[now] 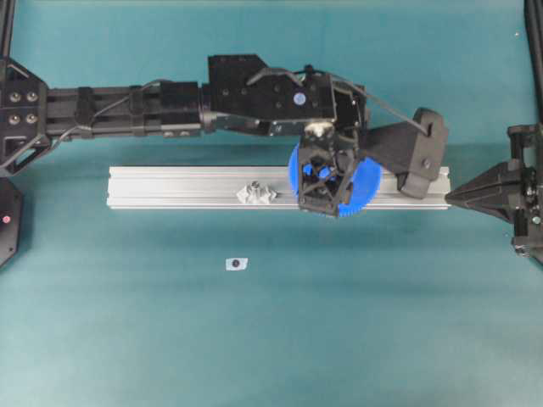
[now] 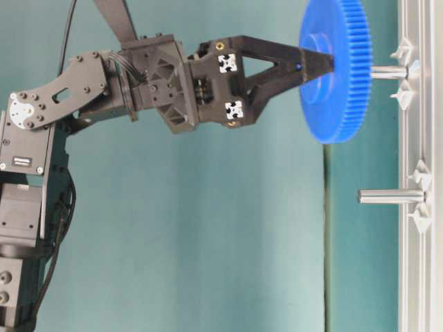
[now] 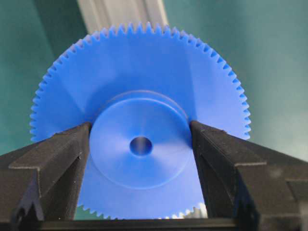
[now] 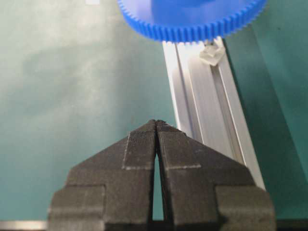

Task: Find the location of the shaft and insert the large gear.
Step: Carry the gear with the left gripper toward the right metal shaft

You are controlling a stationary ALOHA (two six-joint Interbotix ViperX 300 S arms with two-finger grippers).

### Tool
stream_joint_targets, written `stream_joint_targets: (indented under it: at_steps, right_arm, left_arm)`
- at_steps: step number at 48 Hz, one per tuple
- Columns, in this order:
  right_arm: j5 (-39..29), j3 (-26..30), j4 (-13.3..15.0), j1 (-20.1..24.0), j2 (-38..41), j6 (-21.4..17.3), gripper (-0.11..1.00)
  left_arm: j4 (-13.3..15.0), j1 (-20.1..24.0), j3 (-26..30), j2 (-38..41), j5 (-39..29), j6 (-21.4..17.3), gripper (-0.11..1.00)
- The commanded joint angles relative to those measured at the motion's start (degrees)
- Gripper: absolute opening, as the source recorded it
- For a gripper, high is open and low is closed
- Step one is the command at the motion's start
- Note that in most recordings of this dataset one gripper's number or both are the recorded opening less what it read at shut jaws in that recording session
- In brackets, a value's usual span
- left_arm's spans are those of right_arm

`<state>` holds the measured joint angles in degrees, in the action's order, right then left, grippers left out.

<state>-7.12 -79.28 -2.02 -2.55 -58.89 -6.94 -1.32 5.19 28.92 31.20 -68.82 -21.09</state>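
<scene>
The left gripper [image 3: 140, 144] jaws are clamping the raised hub of the large gear [image 3: 139, 96], holding it flat just over the aluminium rail [image 1: 170, 188], its centre facing a pin [image 2: 387, 71] on that rail. Off the rail's end, the right gripper [image 4: 157, 126] jaws are resting closed, holding nothing.

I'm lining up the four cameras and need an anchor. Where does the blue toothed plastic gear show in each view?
Overhead: blue toothed plastic gear right of centre, over the rail, mostly hidden by the left hand.
Table-level: upper right, edge-on.
Left wrist: fills the centre, hub clamped between the fingers.
Right wrist: top edge, only the toothed rim.
Shared landmark: silvery grooved aluminium rail.
</scene>
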Motion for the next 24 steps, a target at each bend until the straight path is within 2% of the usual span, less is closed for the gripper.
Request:
stream_joint_targets:
  at_steps: [1,24]
  right_arm:
    - [0.53,0.62,0.09,0.00,0.26,-0.62,0.02]
    - [0.53,0.53,0.09,-0.09,0.26,-0.62,0.02]
  left_arm:
    - [-0.26,0.53,2.29,-1.23,0.00,-0.18,0.69]
    - [-0.26,1.32,2.55,0.35,0.00,-0.18,0.69]
